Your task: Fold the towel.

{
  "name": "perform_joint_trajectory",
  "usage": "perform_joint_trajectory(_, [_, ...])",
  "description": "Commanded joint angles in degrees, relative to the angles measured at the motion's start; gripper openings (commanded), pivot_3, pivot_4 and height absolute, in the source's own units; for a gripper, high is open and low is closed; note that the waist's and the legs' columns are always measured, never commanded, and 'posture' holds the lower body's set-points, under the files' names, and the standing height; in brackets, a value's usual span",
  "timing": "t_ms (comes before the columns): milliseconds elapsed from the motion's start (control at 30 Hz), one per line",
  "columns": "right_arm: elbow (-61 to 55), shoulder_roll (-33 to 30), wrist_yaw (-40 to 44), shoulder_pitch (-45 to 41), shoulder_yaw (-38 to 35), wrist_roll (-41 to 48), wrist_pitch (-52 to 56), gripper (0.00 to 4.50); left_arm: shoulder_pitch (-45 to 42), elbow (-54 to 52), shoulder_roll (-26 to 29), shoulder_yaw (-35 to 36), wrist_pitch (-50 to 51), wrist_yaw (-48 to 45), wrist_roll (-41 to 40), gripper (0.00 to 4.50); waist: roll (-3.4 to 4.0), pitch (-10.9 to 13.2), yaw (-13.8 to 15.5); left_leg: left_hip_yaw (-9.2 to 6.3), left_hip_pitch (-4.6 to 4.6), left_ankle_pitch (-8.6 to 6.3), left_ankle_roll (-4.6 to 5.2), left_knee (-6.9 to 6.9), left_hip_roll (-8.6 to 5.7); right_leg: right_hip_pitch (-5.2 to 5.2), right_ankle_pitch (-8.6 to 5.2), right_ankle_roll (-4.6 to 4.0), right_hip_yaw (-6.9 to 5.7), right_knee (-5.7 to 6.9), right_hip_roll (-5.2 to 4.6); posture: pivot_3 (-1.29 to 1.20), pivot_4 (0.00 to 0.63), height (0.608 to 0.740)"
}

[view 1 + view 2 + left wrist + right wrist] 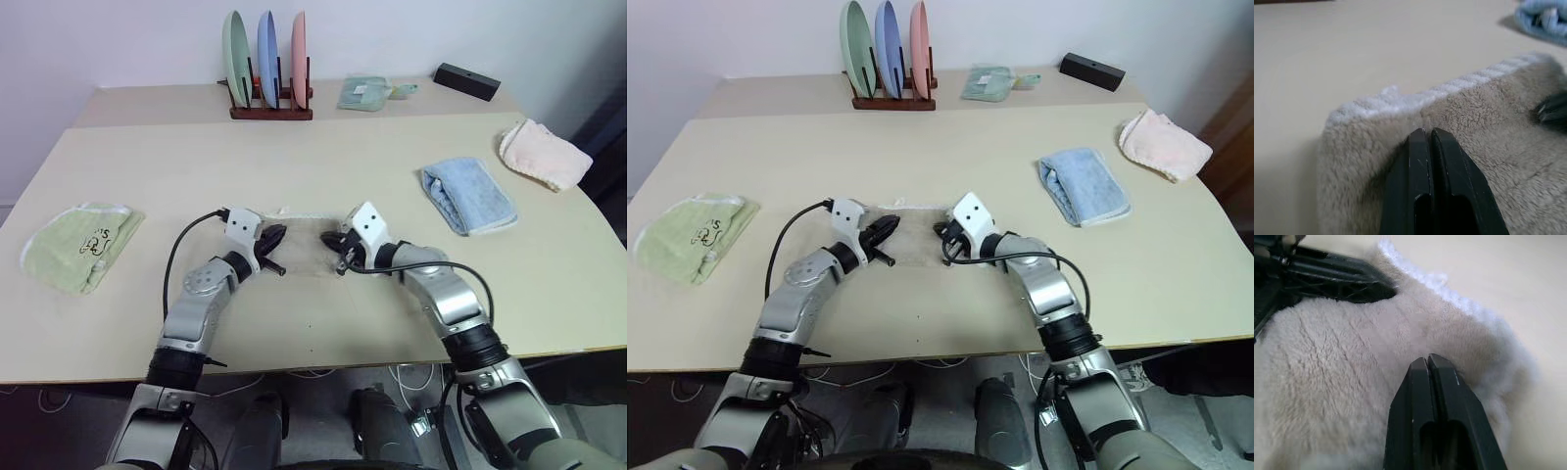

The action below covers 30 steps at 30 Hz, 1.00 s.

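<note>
Left pincer (1426,134): we are seeing it pressed together on the beige terry towel (1484,122) — pinching it.
Right pincer (1426,361): likewise pressed together — risking sliding off the pile.

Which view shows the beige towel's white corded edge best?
The left wrist view: the white edging runs in close-up along the towel. The right wrist view shows it as a pale fringe; the eye views show a thin strip between the grippers.
</note>
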Motion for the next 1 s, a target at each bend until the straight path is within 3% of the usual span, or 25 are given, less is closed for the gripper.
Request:
perform_joint_trajectory(33, [-10.6,-2.7,0.8,0.2,-6.8,8.9,13.8,1.64,2.3,-11.2,4.6,3.8,0.4,-2.8,-2.8,0.13,0.00,0.0,-0.1,0.00,-0.11,0.00,0.00,0.00,0.01,-0.12,0.00,0.00,0.01,0.02,0.00,0.00,0.150,0.740])
perform_joint_trajectory(133, [-15.0,-3.8,-0.5,0.7,-11.3,15.9,27.5,3.18,5.9,-17.0,9.8,3.4,0.4,-6.7,-2.5,0.13,0.02,0.0,0.0,-0.02,-0.14,0.00,0.00,-0.02,0.02,-0.16,0.00,-0.02,0.00,0.03,0.01,0.00,0.150,0.740])
perform_joint_trajectory(233, [-15.3,0.8,-7.0,0.1,-17.4,20.6,38.8,4.48,9.2,-22.0,14.3,2.5,0.4,-11.7,-3.9,0.13,0.04,0.0,0.0,0.00,-0.14,-0.01,0.01,-0.03,0.02,-0.14,0.00,-0.04,0.00,-0.01,0.00,0.00,0.150,0.740])
perform_joint_trajectory(400, [-11.1,6.3,-14.3,0.2,-19.5,20.4,44.6,4.48,13.3,-28.8,19.4,1.4,1.3,-18.2,-6.5,0.13,0.06,0.0,0.1,0.04,-0.18,-0.01,0.02,-0.03,0.02,-0.17,0.00,-0.06,0.02,-0.02,0.00,0.00,0.150,0.740])
perform_joint_trajectory(700, [-2.7,14.1,-19.8,-3.5,-18.3,20.2,40.9,4.48,16.3,-31.0,20.2,3.2,3.0,-17.2,-7.0,0.13,0.06,0.0,-0.9,0.03,-0.12,-0.01,0.02,-0.03,0.09,-0.16,0.00,-0.06,0.01,0.02,0.09,0.00,0.150,0.740])
perform_joint_trajectory(800, [-0.9,17.0,-21.0,-5.7,-19.9,21.6,40.4,3.69,16.9,-31.2,20.1,3.8,3.0,-15.9,-6.6,0.13,0.07,0.0,-1.4,0.01,-0.12,-0.01,0.02,-0.04,0.09,-0.17,0.00,-0.05,0.01,0.04,0.10,0.00,0.150,0.740])
perform_joint_trajectory(1000, [-0.9,18.2,-22.3,-6.8,-21.8,23.2,40.8,0.77,17.9,-31.2,20.2,4.2,2.8,-14.1,-6.3,0.13,0.09,0.0,-1.4,0.03,-0.21,-0.01,0.02,-0.07,0.09,-0.32,0.00,-0.05,0.04,0.14,0.10,0.00,0.150,0.740])
